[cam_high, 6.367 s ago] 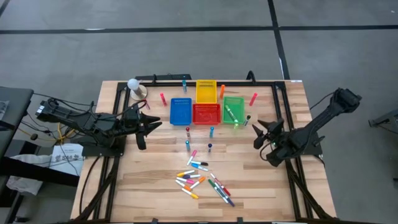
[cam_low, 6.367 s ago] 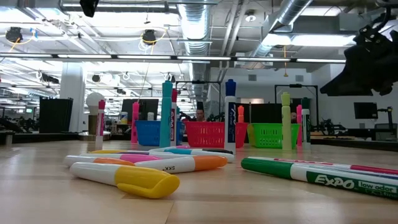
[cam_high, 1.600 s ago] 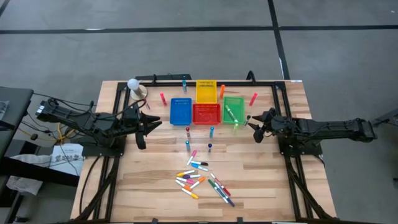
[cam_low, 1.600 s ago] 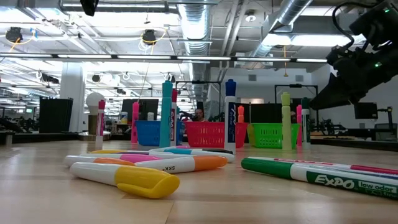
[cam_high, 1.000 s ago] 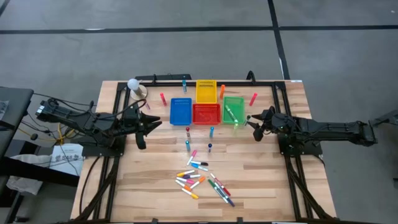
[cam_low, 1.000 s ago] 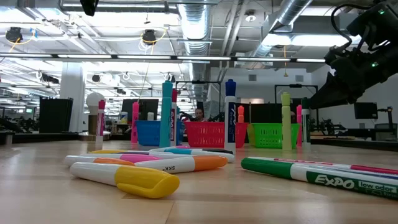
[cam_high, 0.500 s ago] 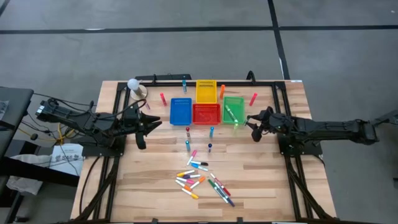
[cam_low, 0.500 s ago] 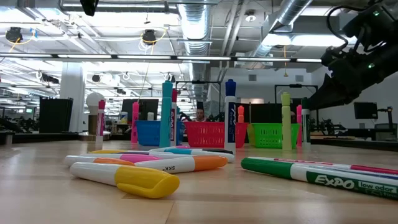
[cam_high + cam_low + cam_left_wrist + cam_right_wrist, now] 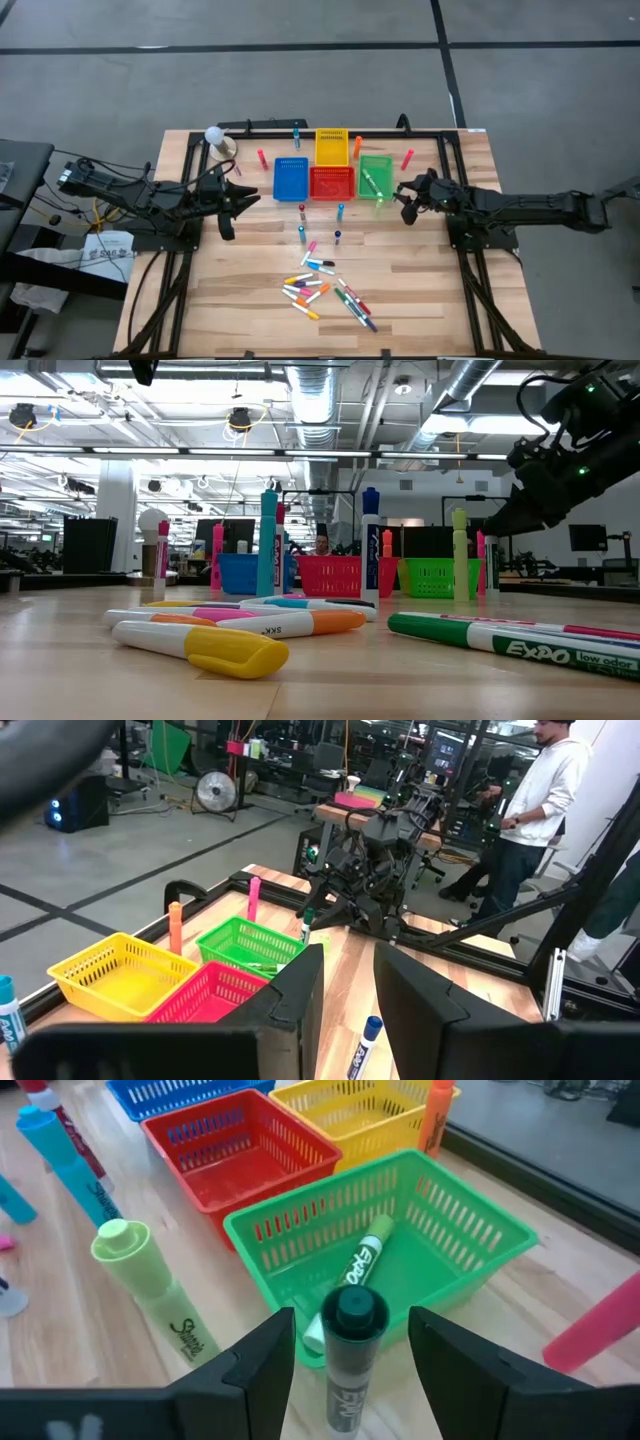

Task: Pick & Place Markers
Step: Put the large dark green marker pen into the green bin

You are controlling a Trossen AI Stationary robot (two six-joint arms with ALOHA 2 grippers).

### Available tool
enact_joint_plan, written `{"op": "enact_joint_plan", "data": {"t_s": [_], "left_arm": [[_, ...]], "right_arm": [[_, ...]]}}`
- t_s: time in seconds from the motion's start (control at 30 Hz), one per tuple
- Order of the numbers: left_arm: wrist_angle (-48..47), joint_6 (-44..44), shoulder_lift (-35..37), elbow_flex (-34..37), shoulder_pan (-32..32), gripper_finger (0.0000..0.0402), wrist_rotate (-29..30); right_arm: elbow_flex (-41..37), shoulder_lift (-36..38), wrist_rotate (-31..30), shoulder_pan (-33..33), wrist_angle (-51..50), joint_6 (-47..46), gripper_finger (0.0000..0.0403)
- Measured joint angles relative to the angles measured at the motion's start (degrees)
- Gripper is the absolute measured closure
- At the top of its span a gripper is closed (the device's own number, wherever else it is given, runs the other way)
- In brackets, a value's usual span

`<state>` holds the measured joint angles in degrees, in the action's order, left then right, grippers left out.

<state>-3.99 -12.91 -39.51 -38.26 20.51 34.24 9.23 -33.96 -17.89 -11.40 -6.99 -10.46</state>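
Green bin (image 9: 440, 1240) holding one green marker (image 9: 362, 1260); red bin (image 9: 235, 1155), yellow bin (image 9: 350, 1115), blue bin (image 9: 190, 1092) bare inside. Right gripper (image 9: 350, 1342) spread wide around an upright dark-capped marker (image 9: 352, 1355) beside the green bin. Left gripper (image 9: 345, 995) narrowly parted, empty, well apart. Other markers (image 9: 325, 290) scattered nearer the front edge.

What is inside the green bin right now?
The green bin holds one green marker lying on its floor. An upright dark-capped marker between the right gripper's open fingers hides part of the front wall and the green marker's lower end.

Green bin (image 9: 440, 1240), red bin (image 9: 240, 1155), yellow bin (image 9: 370, 1110), blue bin (image 9: 291, 178).
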Motion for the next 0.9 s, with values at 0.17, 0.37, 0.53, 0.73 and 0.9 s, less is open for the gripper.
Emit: {"op": "enact_joint_plan", "data": {"t_s": [0.17, 0.37, 0.53, 0.73, 0.9], "left_arm": [[0.00, 0.00, 0.02, 0.00, 0.00, 0.0310, 0.00], [0.00, 0.00, 0.02, 0.00, 0.00, 0.0310, 0.00], [-0.02, 0.00, 0.02, 0.00, 0.00, 0.0310, 0.00], [-0.02, 0.00, 0.00, 0.00, 0.00, 0.0310, 0.00], [-0.02, 0.00, 0.01, 0.00, 0.00, 0.0310, 0.00]], "right_arm": [[0.00, -0.67, 0.10, 0.00, 0.05, 0.01, 0.0228], [0.00, -0.65, -0.07, 0.00, 0.12, 0.00, 0.0256], [0.00, -0.65, -0.09, 0.00, 0.10, 0.37, 0.0289], [0.00, -0.65, -0.11, 0.00, 0.10, 0.42, 0.0316], [0.00, -0.62, -0.11, 0.00, 0.10, 0.42, 0.0331]]}}
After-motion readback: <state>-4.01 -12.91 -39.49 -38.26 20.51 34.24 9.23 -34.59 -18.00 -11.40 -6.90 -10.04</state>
